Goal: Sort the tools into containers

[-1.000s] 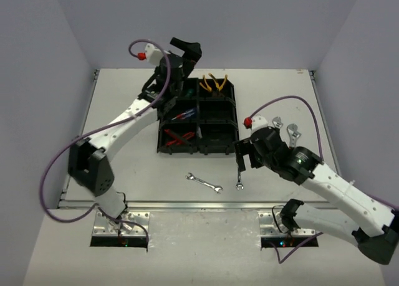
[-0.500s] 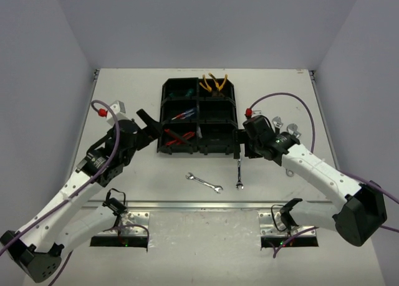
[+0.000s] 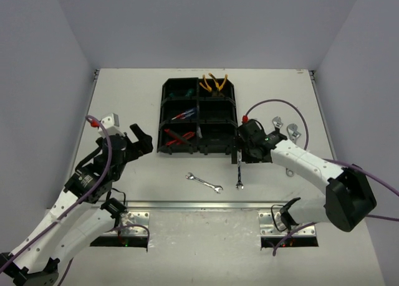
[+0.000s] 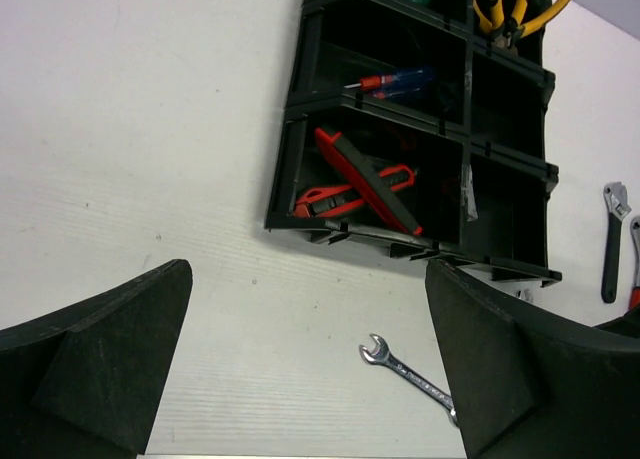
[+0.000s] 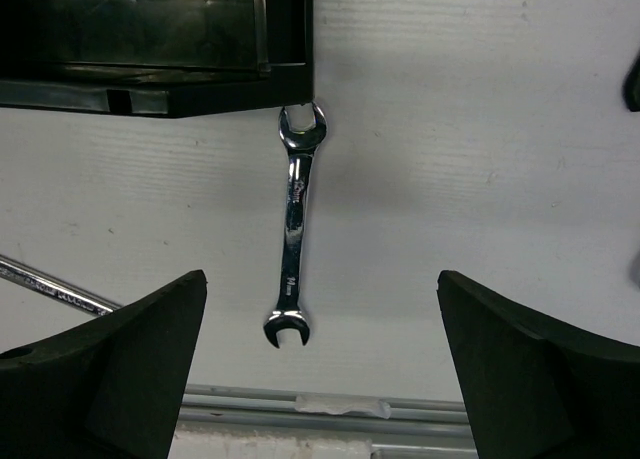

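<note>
The black organizer tray (image 3: 198,151) holds yellow pliers (image 3: 214,82) at the back right, a green-handled screwdriver (image 3: 181,94) at the back left, a blue and red screwdriver (image 3: 182,116) at the middle left, and red tools (image 3: 177,137) at the front left. Two silver wrenches (image 3: 204,182) (image 3: 239,174) lie on the table in front of it. My left gripper (image 3: 141,140) is open and empty left of the tray. My right gripper (image 3: 239,151) is open and empty at the tray's front right corner, above the upright wrench (image 5: 292,224), whose top end touches the tray (image 5: 200,94).
Two more wrenches (image 3: 277,123) (image 3: 293,134) lie right of the tray, behind my right arm. Both show in the left wrist view (image 4: 612,241). The metal rail (image 5: 330,399) of the table's front edge runs just below the wrench.
My left arm has pulled back from the tray's back left compartment to the table left of the tray. My right gripper has come down at the tray's front right corner.
</note>
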`<action>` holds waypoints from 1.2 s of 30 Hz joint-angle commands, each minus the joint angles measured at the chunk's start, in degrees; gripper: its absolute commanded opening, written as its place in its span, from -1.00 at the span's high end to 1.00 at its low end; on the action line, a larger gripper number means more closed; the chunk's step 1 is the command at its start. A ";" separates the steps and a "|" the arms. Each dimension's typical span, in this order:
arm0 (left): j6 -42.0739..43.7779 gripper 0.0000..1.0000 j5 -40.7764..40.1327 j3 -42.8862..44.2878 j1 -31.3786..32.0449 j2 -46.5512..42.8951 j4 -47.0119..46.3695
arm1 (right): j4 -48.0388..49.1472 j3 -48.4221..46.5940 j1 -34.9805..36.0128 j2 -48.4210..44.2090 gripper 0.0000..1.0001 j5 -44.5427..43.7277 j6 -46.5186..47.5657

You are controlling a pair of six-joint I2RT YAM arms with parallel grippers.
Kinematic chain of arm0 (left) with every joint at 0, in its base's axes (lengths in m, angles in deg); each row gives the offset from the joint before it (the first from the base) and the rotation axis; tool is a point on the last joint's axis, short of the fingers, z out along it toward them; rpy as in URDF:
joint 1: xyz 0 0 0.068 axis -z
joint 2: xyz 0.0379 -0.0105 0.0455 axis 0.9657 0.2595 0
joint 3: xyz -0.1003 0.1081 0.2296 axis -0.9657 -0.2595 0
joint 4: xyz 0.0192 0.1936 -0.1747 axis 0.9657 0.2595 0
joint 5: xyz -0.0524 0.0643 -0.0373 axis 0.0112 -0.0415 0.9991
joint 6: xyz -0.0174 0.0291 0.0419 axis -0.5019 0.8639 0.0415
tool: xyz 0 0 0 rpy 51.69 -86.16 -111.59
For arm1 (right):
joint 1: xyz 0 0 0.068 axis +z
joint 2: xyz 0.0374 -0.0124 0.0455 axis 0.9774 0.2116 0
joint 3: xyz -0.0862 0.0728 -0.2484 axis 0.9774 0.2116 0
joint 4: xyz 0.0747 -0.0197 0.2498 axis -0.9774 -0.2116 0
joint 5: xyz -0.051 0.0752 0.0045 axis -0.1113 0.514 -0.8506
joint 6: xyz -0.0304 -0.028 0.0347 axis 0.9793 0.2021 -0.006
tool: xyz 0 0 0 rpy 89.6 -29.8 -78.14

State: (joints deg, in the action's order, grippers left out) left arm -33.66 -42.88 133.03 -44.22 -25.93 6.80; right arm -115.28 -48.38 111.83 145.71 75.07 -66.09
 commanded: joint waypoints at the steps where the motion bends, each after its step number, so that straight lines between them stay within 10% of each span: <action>1: 2.40 -1.00 1.73 0.15 0.20 0.19 -2.66 | 3.19 1.40 0.79 -0.20 -0.89 1.75 -1.93; 26: 4.83 -1.00 6.25 -0.62 0.20 2.70 -4.89 | 11.16 4.32 4.87 14.04 0.24 1.86 -4.66; 36: 4.92 -1.00 6.34 -0.71 0.20 1.89 -4.98 | 13.07 7.20 1.66 15.87 0.38 5.49 -3.60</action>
State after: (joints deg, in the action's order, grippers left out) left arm -29.48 -36.86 132.57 -44.22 -23.24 4.54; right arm -104.61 -43.67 114.84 159.75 79.20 -69.97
